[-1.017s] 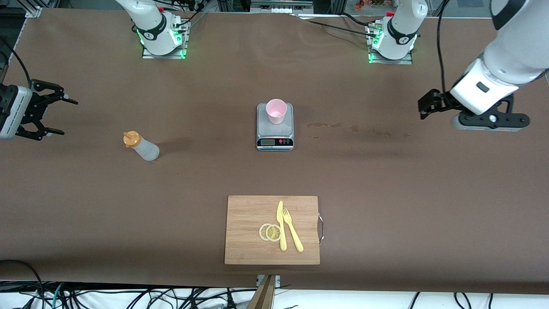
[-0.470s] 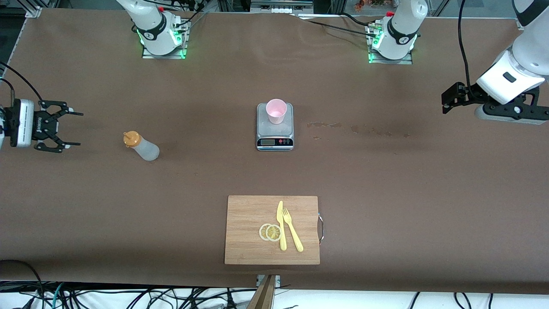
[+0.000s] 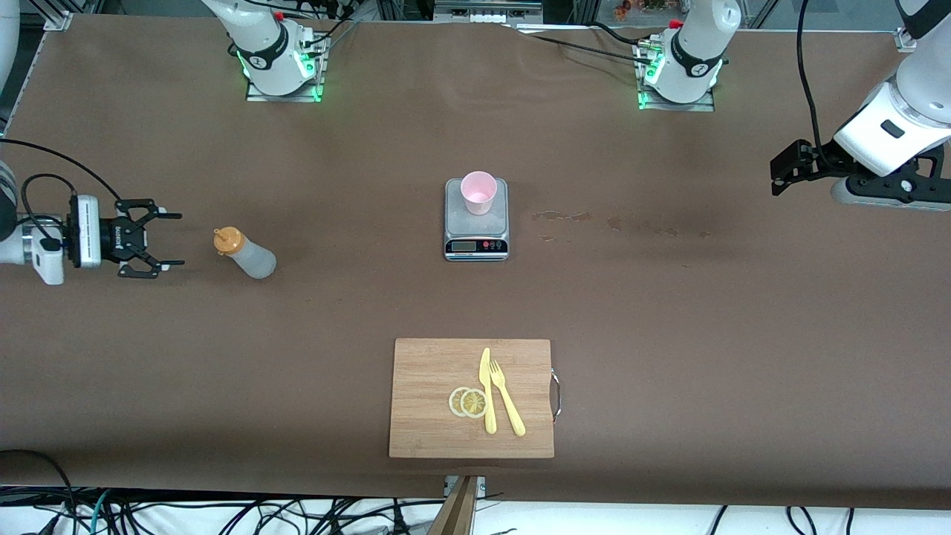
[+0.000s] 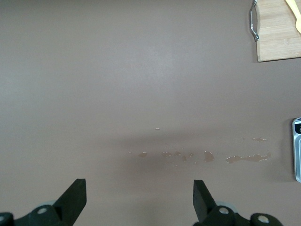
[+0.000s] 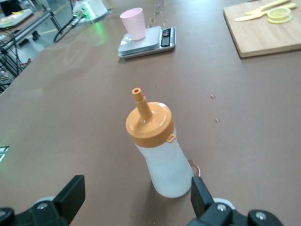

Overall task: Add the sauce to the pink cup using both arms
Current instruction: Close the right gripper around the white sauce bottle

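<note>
Sauce [image 3: 247, 254] upright beside right gripper [image 3: 167, 239]

— Where do we look from?
— High across the table [image 3: 669, 312], facing both bases. Our left wrist looks straight down, close; our right wrist looks low along it — both share the scale [image 3: 476, 219] [image 4: 297, 149] [image 5: 148, 41].

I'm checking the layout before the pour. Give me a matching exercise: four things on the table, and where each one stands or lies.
Things:
1. pale-pink plastic cup
2. whitish squeeze bottle with orange cap
3. yellow plastic fork
4. dried spill marks

Places:
A. on the bamboo cutting board
B. on the bare brown table cover, toward the left arm's end
C. on the grey kitchen scale
D. just ahead of the right gripper

Pairs: 1-C, 2-D, 3-A, 4-B
</note>
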